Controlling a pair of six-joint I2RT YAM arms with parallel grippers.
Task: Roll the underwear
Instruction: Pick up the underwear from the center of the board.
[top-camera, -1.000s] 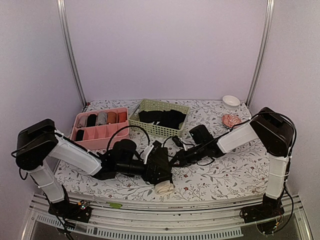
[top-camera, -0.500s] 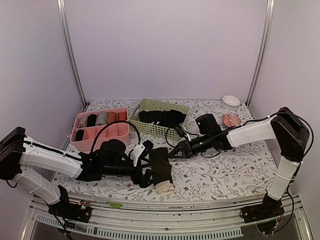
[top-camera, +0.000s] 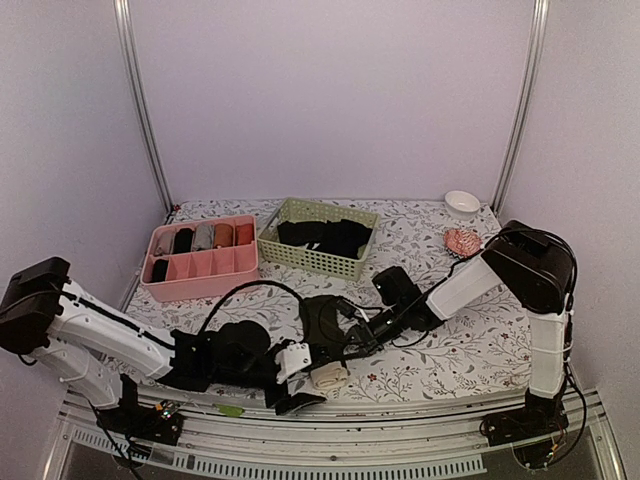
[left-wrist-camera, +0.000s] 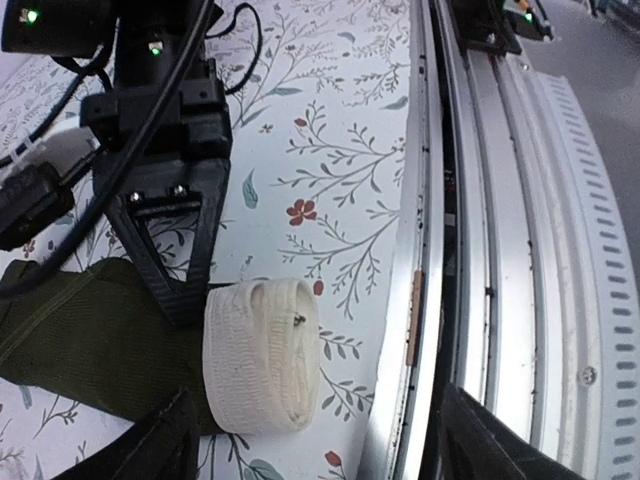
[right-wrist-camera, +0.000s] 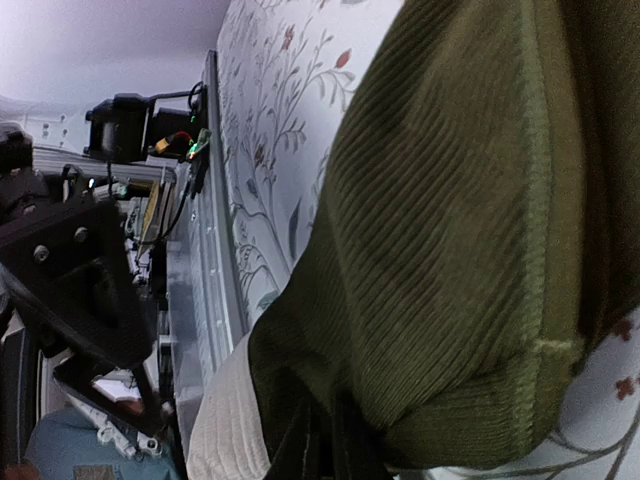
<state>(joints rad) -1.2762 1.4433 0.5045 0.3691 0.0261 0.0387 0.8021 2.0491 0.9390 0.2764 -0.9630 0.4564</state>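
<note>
Underwear lies at the middle of the table's front edge, with its cream waistband end rolled. Left gripper: jaws wide apart, one on either side of the roll. Right gripper: resting on the dark cloth; its jaws are almost together.

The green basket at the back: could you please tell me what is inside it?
A heap of black garments lies in the green basket. Its floor and anything beneath the heap are covered.
</note>
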